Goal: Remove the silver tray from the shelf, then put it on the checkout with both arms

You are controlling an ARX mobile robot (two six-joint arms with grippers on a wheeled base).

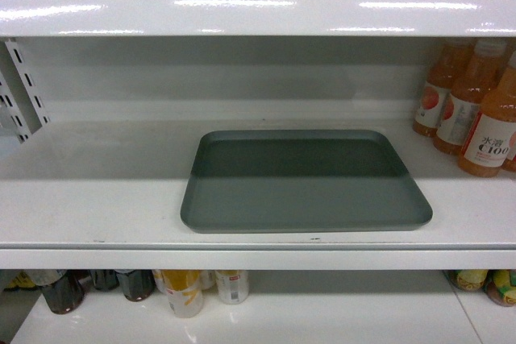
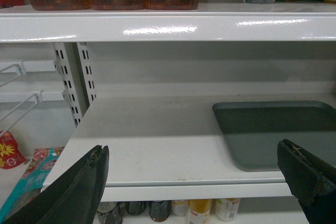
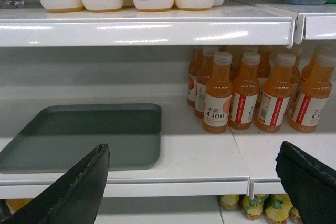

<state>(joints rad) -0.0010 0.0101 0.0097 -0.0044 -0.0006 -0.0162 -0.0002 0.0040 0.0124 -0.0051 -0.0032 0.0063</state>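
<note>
The silver tray (image 1: 306, 183) lies flat on the white shelf (image 1: 97, 199), near its front lip, with nothing on it. Neither gripper appears in the head view. In the left wrist view my left gripper (image 2: 191, 146) is open wide in front of the shelf (image 2: 152, 140), level with its lip, and the tray (image 2: 278, 129) lies ahead to the right. My right gripper (image 3: 193, 145) is open wide too, short of the shelf (image 3: 205, 156), with the tray (image 3: 89, 135) ahead to the left. Both hold nothing. The checkout is out of view.
Orange juice bottles (image 1: 476, 110) stand to the right of the tray, also seen as a cluster of orange bottles (image 3: 247, 93). An upper shelf board (image 1: 258, 14) hangs low overhead. Slotted brackets (image 1: 20, 90) flank the left. More bottles (image 1: 185, 289) sit on the shelf below.
</note>
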